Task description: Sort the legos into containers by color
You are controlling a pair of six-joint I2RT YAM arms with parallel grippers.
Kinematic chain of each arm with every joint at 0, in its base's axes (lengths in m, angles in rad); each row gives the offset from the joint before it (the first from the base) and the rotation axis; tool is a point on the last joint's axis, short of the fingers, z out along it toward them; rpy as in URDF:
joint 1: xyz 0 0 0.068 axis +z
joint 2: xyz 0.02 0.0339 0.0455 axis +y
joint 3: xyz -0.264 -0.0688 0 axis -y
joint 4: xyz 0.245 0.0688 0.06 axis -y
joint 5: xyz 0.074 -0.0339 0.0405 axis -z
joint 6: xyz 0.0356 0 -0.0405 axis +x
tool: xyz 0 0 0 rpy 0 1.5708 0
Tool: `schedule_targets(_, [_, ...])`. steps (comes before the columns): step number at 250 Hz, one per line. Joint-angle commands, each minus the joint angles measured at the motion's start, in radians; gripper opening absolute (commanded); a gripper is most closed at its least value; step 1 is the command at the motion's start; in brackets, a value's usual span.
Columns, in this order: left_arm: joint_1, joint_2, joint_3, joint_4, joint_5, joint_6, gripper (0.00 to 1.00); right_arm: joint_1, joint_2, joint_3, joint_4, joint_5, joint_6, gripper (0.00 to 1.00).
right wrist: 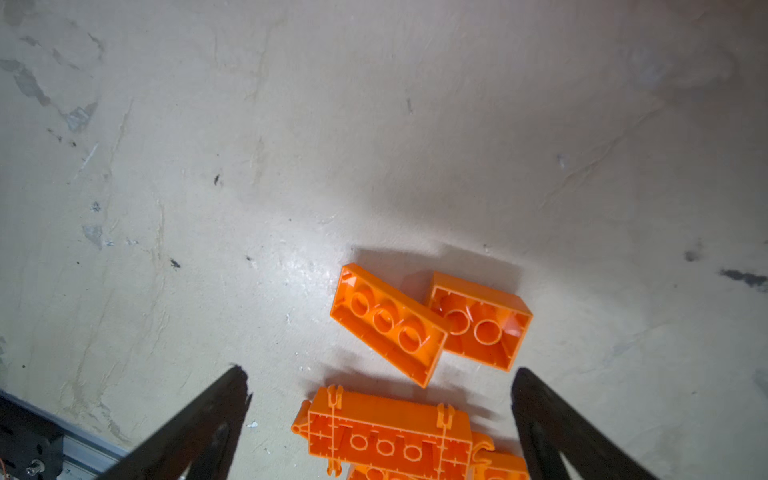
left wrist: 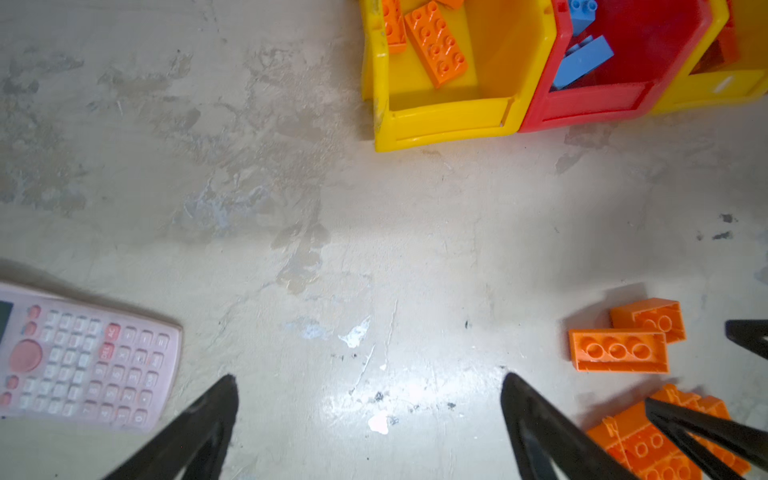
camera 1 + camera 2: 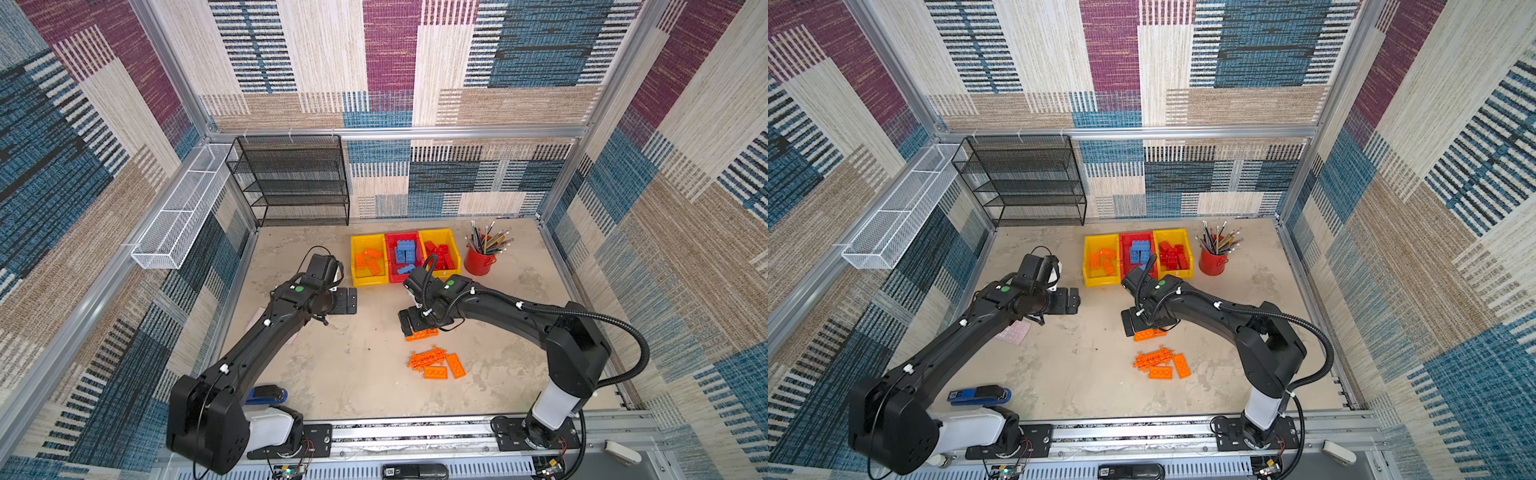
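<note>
A pink calculator (image 2: 87,365), blue stapler (image 3: 980,395) and red pencil cup (image 3: 478,261) sit apart.

Left arm (image 3: 266,332) stretches forward, left gripper (image 2: 370,380) up off the surface, jaws spread wide. Right arm (image 3: 498,307) elbows inward, right gripper (image 1: 378,370) aimed down, low, jaws equally wide.

Robotics lab cell, aluminium frame (image 3: 415,133), patterned fabric walls (image 3: 324,50), stained tabletop (image 3: 353,382), mounting rail (image 3: 415,433)
</note>
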Motion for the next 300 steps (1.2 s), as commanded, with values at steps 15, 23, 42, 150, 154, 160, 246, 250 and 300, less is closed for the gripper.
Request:
schedule_targets(15, [0.000, -0.111, -0.091, 0.013, 0.014, -0.062, 0.99, 0.025, -0.031, -0.071, 0.095, -0.066, 0.096, 1.00])
schedule_targets(23, [0.001, -0.129, -0.102, 0.005, 0.017, -0.063, 0.99, 0.026, -0.038, -0.089, 0.111, -0.080, 0.108, 0.99])
schedule_targets(42, [0.000, -0.168, -0.120, -0.009, 0.019, -0.063, 0.99, 0.040, -0.044, -0.105, 0.138, -0.107, 0.120, 0.98])
schedule_targets(150, [0.001, -0.297, -0.153, -0.066, -0.027, -0.018, 0.99, 0.115, 0.131, 0.100, 0.082, -0.014, 0.131, 0.99])
schedule_targets(154, [0.000, -0.300, -0.153, -0.066, -0.026, -0.019, 0.99, 0.115, 0.127, 0.101, 0.077, 0.000, 0.132, 0.99])
schedule_targets(160, [0.000, -0.305, -0.154, -0.067, -0.026, -0.017, 0.99, 0.114, 0.116, 0.101, 0.066, 0.020, 0.138, 0.99])
schedule_targets(246, [0.001, -0.306, -0.160, -0.049, -0.003, -0.012, 0.99, 0.074, 0.044, -0.002, 0.052, 0.080, 0.160, 0.99])
schedule_targets(250, [0.000, -0.303, -0.160, -0.048, -0.003, -0.011, 0.99, 0.073, 0.046, -0.003, 0.053, 0.080, 0.162, 0.99])
schedule_targets(300, [0.000, -0.303, -0.156, -0.051, -0.001, -0.010, 0.99, 0.069, 0.084, -0.014, 0.099, 0.025, 0.131, 1.00])
